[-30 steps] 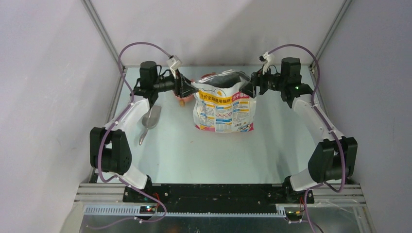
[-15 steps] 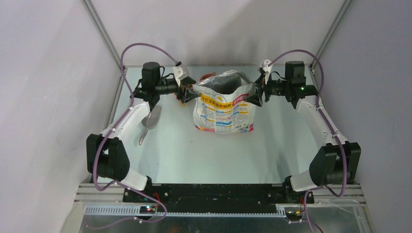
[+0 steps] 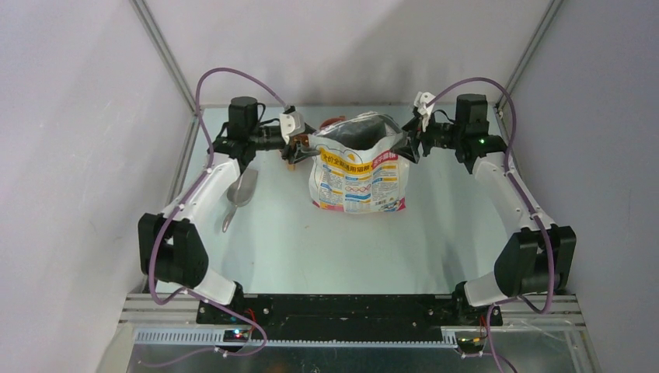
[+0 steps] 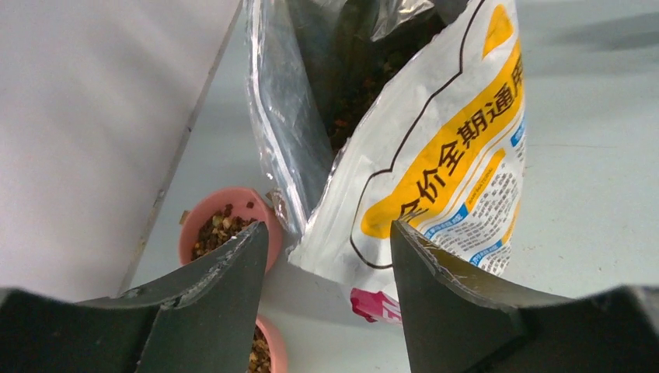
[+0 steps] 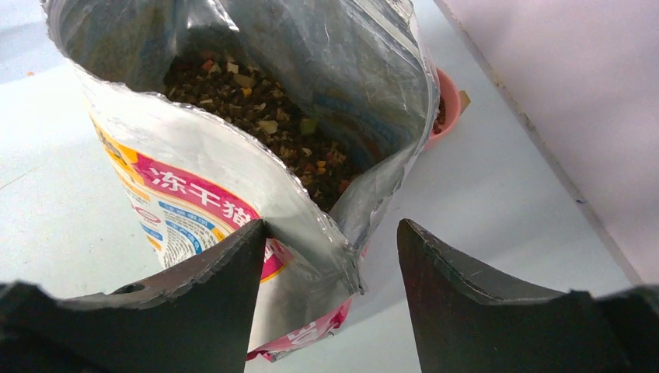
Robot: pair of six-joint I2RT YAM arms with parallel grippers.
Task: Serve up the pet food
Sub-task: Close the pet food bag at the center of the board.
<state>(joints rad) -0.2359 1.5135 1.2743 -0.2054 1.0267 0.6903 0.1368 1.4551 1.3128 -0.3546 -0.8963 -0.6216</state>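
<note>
Item 1. Grey metal scoop (image 3: 239,193): laid flat on the tabletop (image 3: 311,249), near the left arm and well apart from the bag.

Item 2. Left hand (image 4: 326,264): fingers spread apart, nothing clamped. The left side edge of the bag is framed in the gap between them; contact with either finger cannot be told.

Item 3. Pink bowl (image 4: 221,194): set just beside the bag's left side, partly hidden by the left finger. Pet food (image 4: 219,231) is seen inside it. A second pink rim with kibble is glimpsed lower in the left wrist view, mostly covered.

Item 4. Printed bag (image 3: 357,175): stood upright at the far middle of the tabletop, mouth open. More pet food is heaped inside, brown with lighter bits.

Item 5. Right hand (image 5: 330,272): fingers held wide apart, nothing gripped. The bag's right side fold is placed between them, close to the left finger.
</note>
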